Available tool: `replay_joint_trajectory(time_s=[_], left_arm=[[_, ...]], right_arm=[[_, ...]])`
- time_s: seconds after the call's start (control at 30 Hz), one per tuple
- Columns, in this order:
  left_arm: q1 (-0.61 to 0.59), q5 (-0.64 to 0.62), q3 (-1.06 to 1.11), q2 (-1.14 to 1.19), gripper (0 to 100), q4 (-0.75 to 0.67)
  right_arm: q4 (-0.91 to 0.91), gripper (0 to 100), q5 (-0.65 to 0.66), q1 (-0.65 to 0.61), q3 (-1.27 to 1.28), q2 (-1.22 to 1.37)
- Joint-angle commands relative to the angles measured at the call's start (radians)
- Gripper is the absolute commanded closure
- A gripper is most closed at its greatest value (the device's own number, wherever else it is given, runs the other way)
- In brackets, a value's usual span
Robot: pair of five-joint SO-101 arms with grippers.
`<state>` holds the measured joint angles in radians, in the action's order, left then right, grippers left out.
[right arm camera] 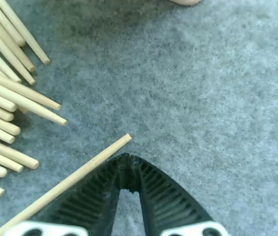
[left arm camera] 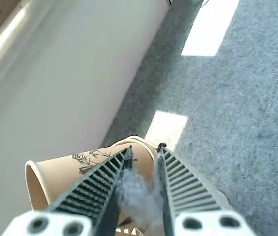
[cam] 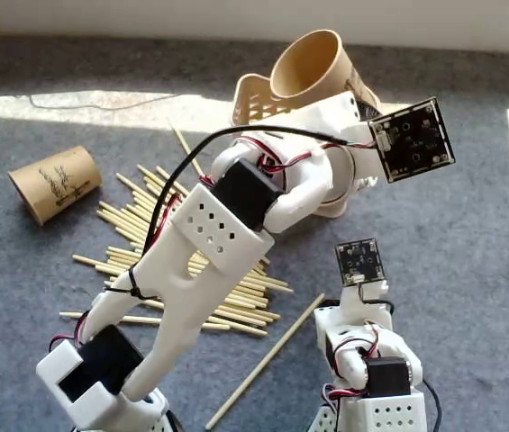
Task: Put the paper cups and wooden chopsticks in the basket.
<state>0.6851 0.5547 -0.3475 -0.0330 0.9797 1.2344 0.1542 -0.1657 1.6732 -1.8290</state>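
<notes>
— Your left gripper [left arm camera: 144, 150] is pinched narrow on a paper cup [left arm camera: 75, 172], holding it in the air up by the basket [cam: 252, 103]. Why so high?
— Probably so the cup clears the basket's rim before you let go. Your left arm [cam: 191, 270] is stretched long across the chopsticks [cam: 146, 243]. Your right gripper [right arm camera: 128, 160] sits closed and empty beside a loose chopstick [right arm camera: 65, 184], its arm folded back.
— And the other cup [cam: 54, 183]?
— On its side on the carpet [cam: 470, 234], beyond the chopsticks.
</notes>
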Motion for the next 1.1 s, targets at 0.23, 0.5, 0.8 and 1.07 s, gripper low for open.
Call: replay_joint_trajectory(time_s=[0.23,0.5,0.8,1.07], left_arm=[[0.067,-0.002,0.004,0.012,90,-0.061],[0.068,-0.002,-0.042,0.051,90,-0.055],[0.038,-0.005,-0.107,-0.119,97,-0.054],[-0.166,-0.218,-0.104,-0.171,96,-0.054]], right_arm=[[0.01,99.3,0.0,0.01,0.097,-0.005],[0.01,99.3,0.0,0.01,0.097,-0.005],[0.01,99.3,0.0,0.01,0.097,-0.005],[0.01,99.3,0.0,0.01,0.097,-0.005]])
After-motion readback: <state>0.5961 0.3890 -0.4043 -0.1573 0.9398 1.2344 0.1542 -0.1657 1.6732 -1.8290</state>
